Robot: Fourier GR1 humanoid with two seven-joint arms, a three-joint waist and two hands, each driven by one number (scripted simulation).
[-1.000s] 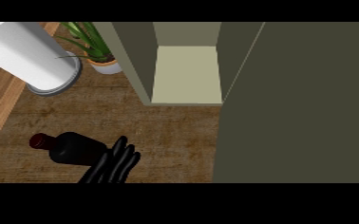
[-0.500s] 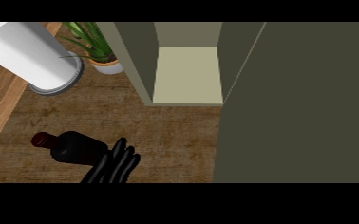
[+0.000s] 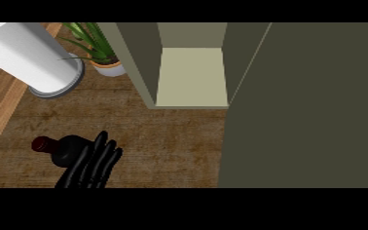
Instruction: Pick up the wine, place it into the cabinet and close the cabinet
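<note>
- Even, dim light – source not visible.
- Pale cabinet shelf floor (image 3: 191, 75) less bright than the white cylinder; dark olive open door panel (image 3: 298, 107) flat, unlit.
- White cylinder (image 3: 32, 58) shaded along one side.
- No glare.

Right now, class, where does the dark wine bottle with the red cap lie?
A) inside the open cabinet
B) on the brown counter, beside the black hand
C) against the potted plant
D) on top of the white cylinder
B: the dark wine bottle with the red cap lies on the brown counter, at the black hand, outside the open cabinet.
</note>
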